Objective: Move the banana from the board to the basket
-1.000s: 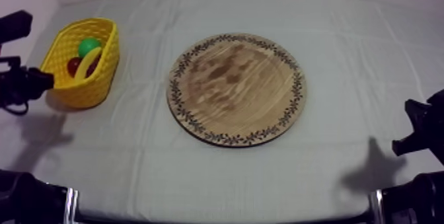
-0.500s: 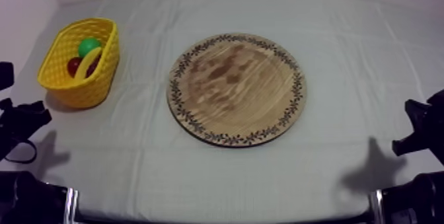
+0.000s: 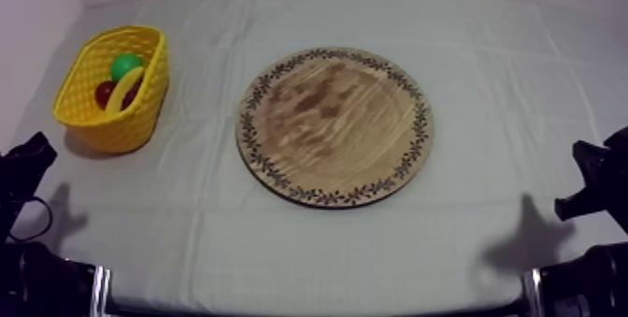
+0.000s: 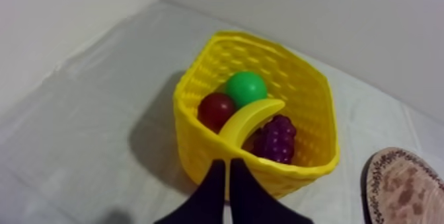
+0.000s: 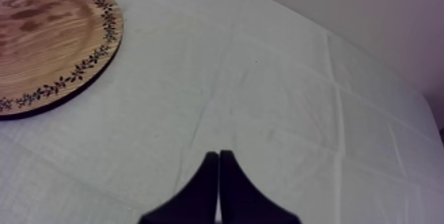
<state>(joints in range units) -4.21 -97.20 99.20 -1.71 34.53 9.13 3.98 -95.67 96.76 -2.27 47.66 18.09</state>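
The banana (image 3: 122, 89) (image 4: 250, 118) lies in the yellow basket (image 3: 143, 122) (image 4: 304, 94) at the table's left, leaning on the near rim. With it are a green fruit (image 4: 246, 87), a small red fruit (image 4: 217, 110) and a bunch of grapes (image 4: 275, 139). The round wooden board (image 3: 334, 124) (image 5: 46, 38) in the middle is bare. My left gripper (image 3: 26, 157) (image 4: 227, 164) hovers at the left edge, shut on nothing, just short of the basket. My right gripper (image 3: 584, 185) (image 5: 219, 155) hovers at the right, shut, over bare cloth.
The grey-white cloth (image 3: 336, 246) has creases and falls away at the front edge. A pale wall (image 4: 73, 8) stands close behind and left of the basket. Open cloth lies between basket and board and all round the right gripper.
My left arm has drawn back from beside the basket, down toward the lower left edge of the top view. The right arm, basket and board have not moved.
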